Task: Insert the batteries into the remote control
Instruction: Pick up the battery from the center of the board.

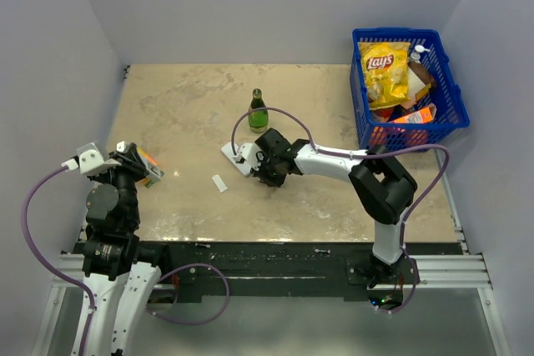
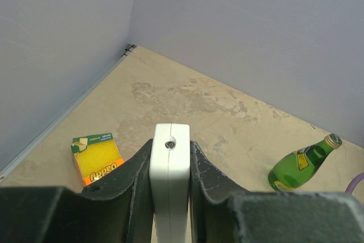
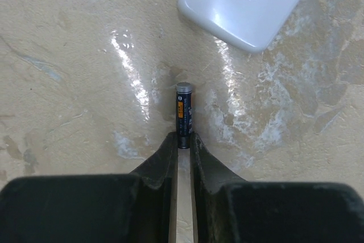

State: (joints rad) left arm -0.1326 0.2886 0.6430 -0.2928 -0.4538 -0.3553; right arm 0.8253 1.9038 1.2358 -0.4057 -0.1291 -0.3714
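Note:
My left gripper [image 2: 170,147] is shut on the white remote control [image 2: 169,186]. It holds the remote edge-up above the table, with the small round lens at its end facing forward. In the top view this gripper [image 1: 129,156] is at the left side of the table. My right gripper [image 3: 183,141] is shut on the near end of one battery [image 3: 183,115], a thin dark cylinder with an orange mark and a silver cap. The battery sticks out past the fingertips over the table. A white flat piece [image 3: 244,1] lies just beyond it. In the top view this gripper [image 1: 269,174] is low at mid-table.
A green glass bottle [image 1: 258,111] stands behind the right gripper. A yellow and orange sponge pack [image 2: 96,157] lies by the left gripper. A small white strip [image 1: 219,183] lies on the table. A blue basket [image 1: 450,97] holding snacks stands at the back right.

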